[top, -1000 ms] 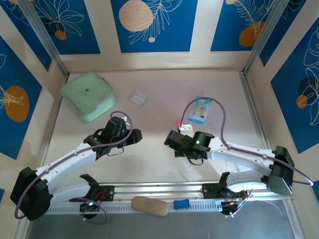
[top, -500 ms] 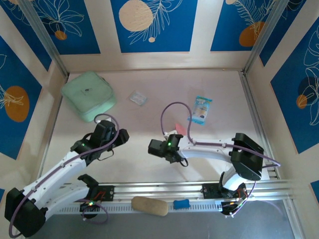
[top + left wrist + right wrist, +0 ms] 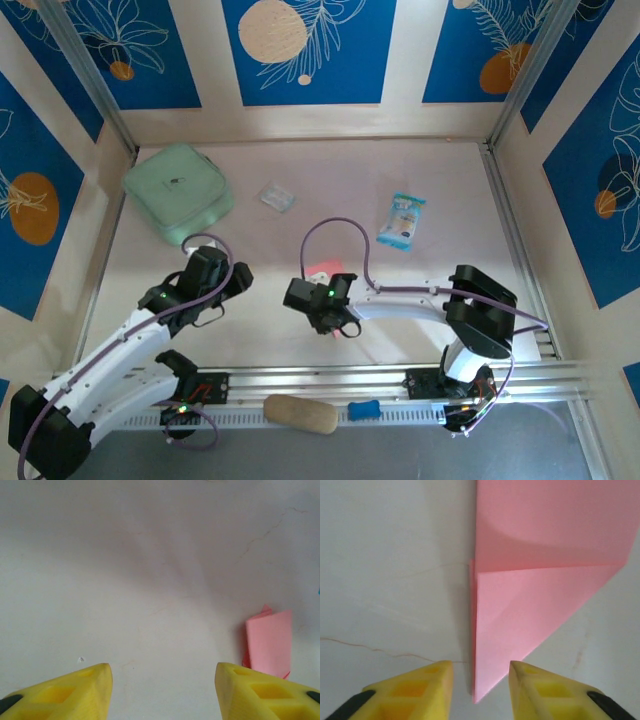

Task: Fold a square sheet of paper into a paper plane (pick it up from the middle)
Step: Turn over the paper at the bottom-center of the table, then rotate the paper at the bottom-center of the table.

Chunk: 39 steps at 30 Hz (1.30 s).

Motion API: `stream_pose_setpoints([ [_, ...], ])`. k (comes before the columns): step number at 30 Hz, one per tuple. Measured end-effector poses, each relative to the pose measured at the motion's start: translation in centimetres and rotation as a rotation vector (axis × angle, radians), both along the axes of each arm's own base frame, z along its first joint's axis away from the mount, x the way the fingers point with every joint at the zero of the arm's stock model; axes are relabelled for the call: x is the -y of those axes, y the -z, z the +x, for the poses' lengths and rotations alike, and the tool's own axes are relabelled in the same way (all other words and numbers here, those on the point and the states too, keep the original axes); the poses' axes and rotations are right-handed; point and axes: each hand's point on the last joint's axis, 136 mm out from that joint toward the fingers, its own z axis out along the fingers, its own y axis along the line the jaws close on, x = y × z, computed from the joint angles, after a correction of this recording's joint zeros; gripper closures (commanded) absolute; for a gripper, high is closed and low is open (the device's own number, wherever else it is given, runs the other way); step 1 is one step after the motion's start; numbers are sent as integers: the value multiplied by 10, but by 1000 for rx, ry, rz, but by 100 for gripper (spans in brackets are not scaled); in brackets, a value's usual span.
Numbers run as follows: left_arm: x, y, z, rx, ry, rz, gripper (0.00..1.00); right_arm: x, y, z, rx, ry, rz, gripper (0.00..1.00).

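Right wrist view: right gripper parted, empty, tip of the folded pink paper between its jaws; left gripper spread, holding nothing, above table

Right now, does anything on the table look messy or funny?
Only the pink paper: it is half folded, with a slanted flap and a top layer that seems to bulge instead of lying flat, its pointed corner between the right gripper's open fingers.
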Motion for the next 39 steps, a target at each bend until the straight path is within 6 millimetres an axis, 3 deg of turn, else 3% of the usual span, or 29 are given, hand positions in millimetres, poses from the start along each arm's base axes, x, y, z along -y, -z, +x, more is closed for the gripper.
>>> stream_pose_setpoints([
  [4,5,4,0,-16,19,-15,44,-1,-17,3,-23,46,184,56],
  [8,18,6,3,-14,58,-58,45,23,-30,20,-53,182,378,62],
  [15,44,20,4,-60,144,-131,60,50,-12,28,-169,354,583,84],
  [21,62,27,6,-94,199,-193,68,35,0,33,-276,367,646,90],
  [28,72,30,6,-100,228,-235,70,21,26,39,-374,406,597,88],
  [34,72,27,6,-91,232,-238,71,25,42,40,-430,600,565,92],
  [39,72,27,5,-88,233,-240,72,10,43,38,-466,833,660,93],
])
